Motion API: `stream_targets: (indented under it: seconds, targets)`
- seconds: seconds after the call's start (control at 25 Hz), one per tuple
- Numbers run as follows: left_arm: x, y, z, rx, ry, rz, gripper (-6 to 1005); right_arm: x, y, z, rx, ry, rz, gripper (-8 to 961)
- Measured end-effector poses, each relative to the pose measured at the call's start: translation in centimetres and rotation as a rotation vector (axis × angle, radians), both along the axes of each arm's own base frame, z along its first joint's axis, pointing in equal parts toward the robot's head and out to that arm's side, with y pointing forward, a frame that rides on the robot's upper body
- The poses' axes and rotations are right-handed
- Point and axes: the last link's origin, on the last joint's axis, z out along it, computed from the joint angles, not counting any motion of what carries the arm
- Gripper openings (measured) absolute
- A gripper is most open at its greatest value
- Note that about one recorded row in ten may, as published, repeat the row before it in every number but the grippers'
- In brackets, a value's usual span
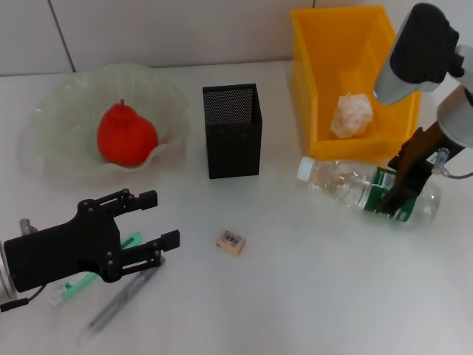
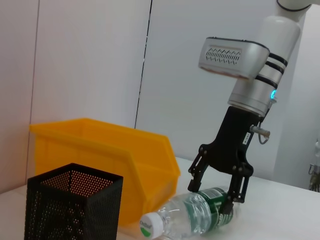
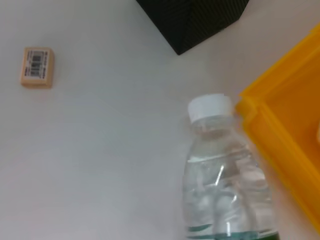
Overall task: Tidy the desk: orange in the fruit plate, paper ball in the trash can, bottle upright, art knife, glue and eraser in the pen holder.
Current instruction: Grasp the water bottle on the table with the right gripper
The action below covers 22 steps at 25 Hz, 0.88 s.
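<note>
The orange lies in the fruit plate at the back left. A paper ball sits inside the trash can. On its side in front of the trash can lies the bottle, cap toward the pen holder. My right gripper is open, its fingers straddling the bottle's green label. The eraser lies flat in front of the pen holder. Over the green-white glue and the grey art knife hovers my left gripper, open.
A white wall runs along the back of the desk. The pen holder stands between the plate and the trash can. In the right wrist view the bottle's cap nearly touches the trash can's corner.
</note>
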Motion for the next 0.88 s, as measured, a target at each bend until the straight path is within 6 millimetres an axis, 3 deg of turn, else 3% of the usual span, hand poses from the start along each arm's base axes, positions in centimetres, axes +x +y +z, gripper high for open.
stream_targets:
  seconds: [0.88]
  targets:
    - [0.1,0.1,0.0,0.000,0.000,-0.004,753,1.6,0.2,-2.4,-0.011,-0.003,-0.043,844]
